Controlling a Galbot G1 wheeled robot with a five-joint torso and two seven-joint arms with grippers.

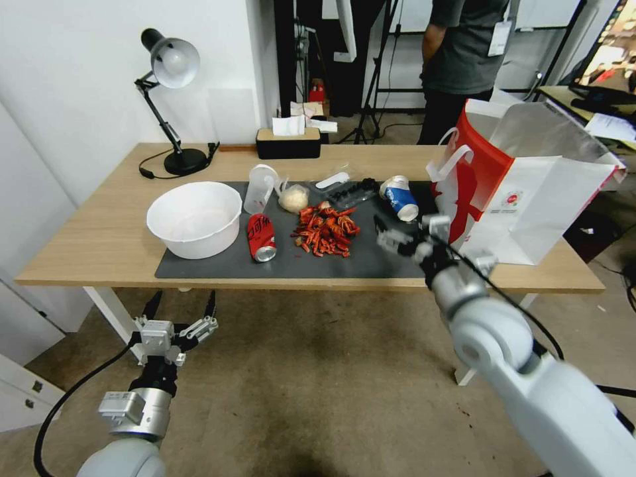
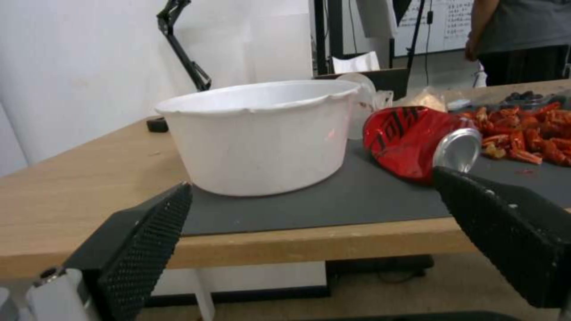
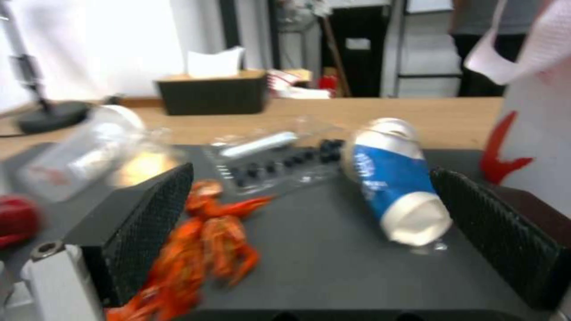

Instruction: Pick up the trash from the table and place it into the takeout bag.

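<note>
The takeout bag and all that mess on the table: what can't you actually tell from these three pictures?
- Takeout bag: head view shows its silvery lining, but its own front wall hides whatever lies inside.
- White bowl: left wrist view looks at its side, so the wall hides its contents.
- Blue-and-white can: right wrist view is blurred; its print is unreadable.
- Clear tray: its small dark contents are too small to identify in the head view.

Bare mat (image 1: pixel 371 262) between crayfish shells (image 1: pixel 326 230) and takeout bag (image 1: pixel 530 192).

We see our right gripper (image 1: pixel 402 237) open over the mat's (image 1: pixel 218 265) right end, near the takeout bag (image 1: pixel 530 192).
</note>
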